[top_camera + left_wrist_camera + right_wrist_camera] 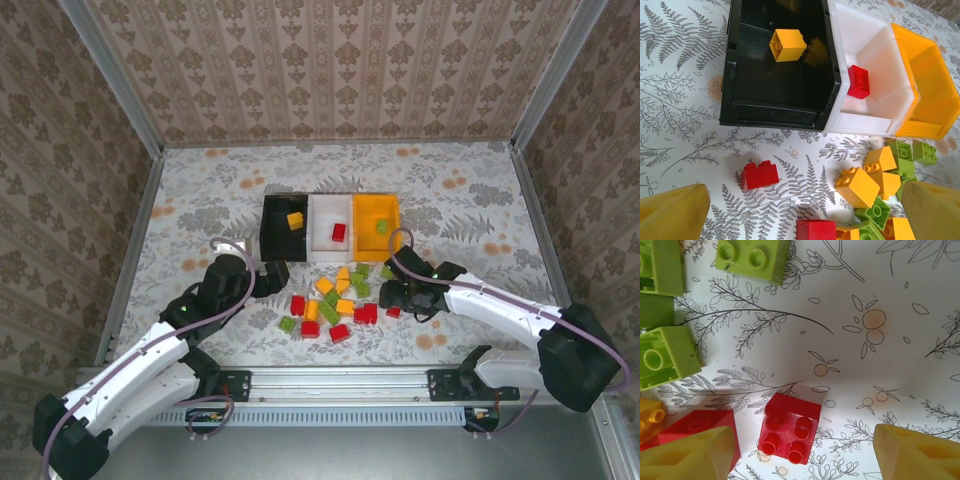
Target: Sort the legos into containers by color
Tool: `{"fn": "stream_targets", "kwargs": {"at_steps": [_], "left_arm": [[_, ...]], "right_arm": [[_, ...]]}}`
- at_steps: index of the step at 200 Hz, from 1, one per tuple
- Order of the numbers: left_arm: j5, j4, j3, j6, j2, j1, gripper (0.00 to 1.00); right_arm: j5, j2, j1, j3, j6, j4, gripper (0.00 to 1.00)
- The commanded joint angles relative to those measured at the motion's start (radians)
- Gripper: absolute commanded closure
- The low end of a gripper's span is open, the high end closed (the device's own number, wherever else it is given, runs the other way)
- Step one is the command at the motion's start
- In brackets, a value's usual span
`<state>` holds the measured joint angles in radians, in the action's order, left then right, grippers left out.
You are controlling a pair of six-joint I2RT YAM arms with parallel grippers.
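Note:
Three bins stand in a row: black [272, 230], white [322, 222], orange-yellow [372, 208]. A yellow lego [787, 45] lies in the black bin [775, 95], a red one [858, 81] in the white bin [875, 45] and a green one [382, 227] in the orange bin. Loose red, green and yellow legos [335, 300] are heaped in front of the bins. My left gripper [805, 215] is open over the table near a lone red lego [760, 175]. My right gripper [805, 455] is open, its fingers on either side of a small red lego [790, 427].
Green legos [665, 360] and another red one [700, 425] lie just left of the right gripper. Floral tablecloth [200, 200] stretches to the left, right and behind the bins. Patterned walls [330, 60] enclose the table on three sides.

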<state>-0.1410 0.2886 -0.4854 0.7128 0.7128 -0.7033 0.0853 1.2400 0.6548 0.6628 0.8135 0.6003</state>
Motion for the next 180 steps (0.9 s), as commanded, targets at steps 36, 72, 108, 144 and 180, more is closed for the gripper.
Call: {"fn": "stream_targets", "kwargs": {"at_steps": [36,72,108,144,180], "left_arm": [[0.010,0.005,0.020,0.024,-0.012,0.014,0.00],[0.014,0.003,0.021,0.025,-0.012,0.015,0.00],[0.016,0.009,0.022,0.024,-0.013,0.017,0.00],[0.014,0.014,0.020,0.023,-0.019,0.020,0.00],[0.011,0.030,0.007,0.018,-0.024,0.023,0.00]], "right_arm": [[-0.012,0.106,-0.003,-0.009,0.035,-0.041,0.30],[-0.006,0.170,-0.003,0.007,0.029,-0.021,0.38],[-0.006,0.206,-0.003,0.021,0.013,0.012,0.52],[-0.007,0.129,-0.003,0.063,-0.017,0.037,0.68],[-0.024,0.066,-0.003,0.233,-0.093,0.040,0.72]]}}
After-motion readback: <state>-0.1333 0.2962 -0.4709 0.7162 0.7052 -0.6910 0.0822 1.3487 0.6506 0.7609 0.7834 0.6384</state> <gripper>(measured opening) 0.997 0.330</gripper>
